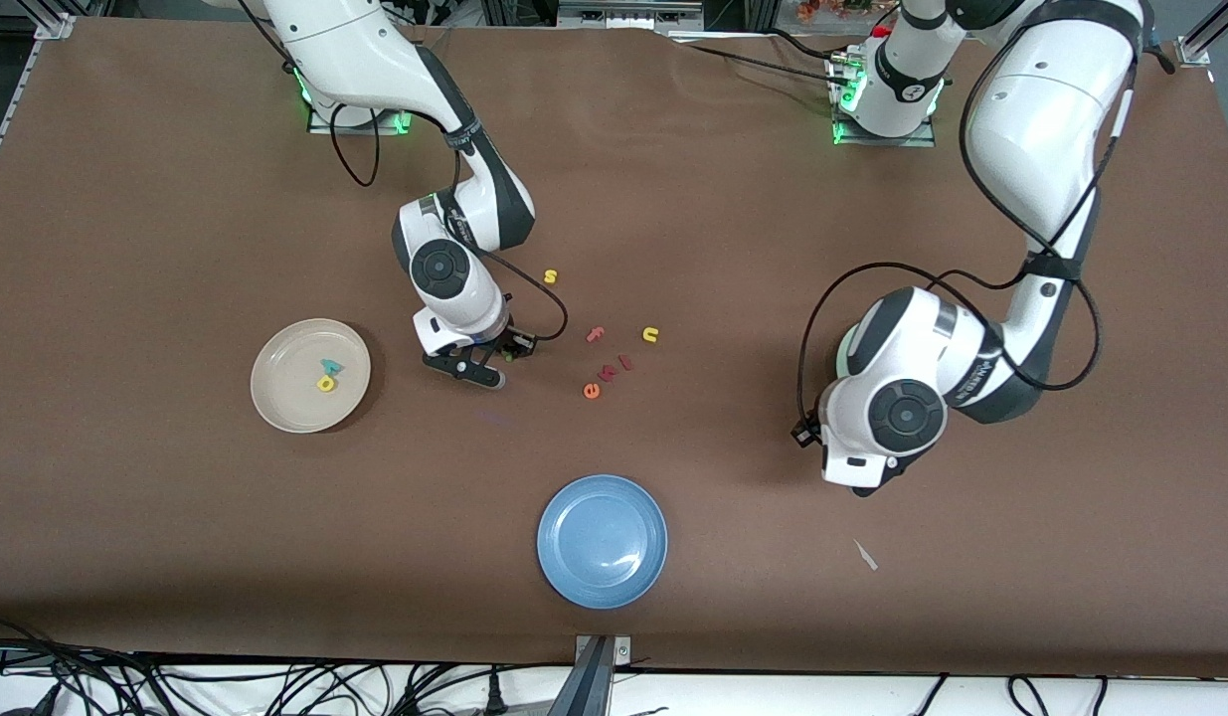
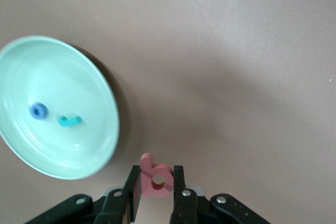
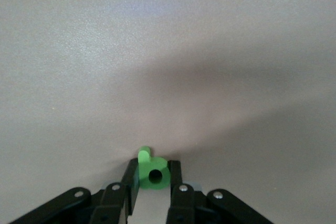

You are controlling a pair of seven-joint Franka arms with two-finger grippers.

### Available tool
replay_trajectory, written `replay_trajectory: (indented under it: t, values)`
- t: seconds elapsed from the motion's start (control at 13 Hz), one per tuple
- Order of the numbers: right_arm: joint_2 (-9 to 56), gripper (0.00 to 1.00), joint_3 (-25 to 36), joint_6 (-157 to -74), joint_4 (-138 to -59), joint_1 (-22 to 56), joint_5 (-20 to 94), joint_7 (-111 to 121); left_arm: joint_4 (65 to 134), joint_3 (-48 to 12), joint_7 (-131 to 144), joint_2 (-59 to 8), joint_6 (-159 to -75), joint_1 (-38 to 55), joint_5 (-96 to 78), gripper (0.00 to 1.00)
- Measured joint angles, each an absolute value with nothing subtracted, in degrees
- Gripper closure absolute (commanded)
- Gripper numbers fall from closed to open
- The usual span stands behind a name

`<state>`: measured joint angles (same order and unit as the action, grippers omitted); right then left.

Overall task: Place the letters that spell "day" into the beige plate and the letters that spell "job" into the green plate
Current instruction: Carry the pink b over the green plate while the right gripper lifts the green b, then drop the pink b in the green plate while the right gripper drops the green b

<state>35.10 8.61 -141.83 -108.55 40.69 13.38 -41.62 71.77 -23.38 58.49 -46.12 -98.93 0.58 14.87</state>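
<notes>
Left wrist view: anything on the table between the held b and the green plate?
No. In the left wrist view, only bare brown table lies between the salmon b in the left gripper and the green plate.

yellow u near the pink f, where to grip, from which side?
Judging by its pose, come straight down on the yellow u, which lies flat and clear of the pink f. Pinch across its two legs; it looks too thin for a side approach.

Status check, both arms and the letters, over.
Left gripper shut on salmon b, beside green plate holding o and j. Right gripper shut on green d. Nothing blocking.
</notes>
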Motion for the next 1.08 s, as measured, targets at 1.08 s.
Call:
replay_trajectory:
  t: [1.08]
  values:
    - [34.3, 0.76, 18.5, -125.2, -102.8, 40.4, 13.3, -15.3, 88.5, -26.3, 24.0, -38.3, -104.1, -16.9, 14.8, 0.92]
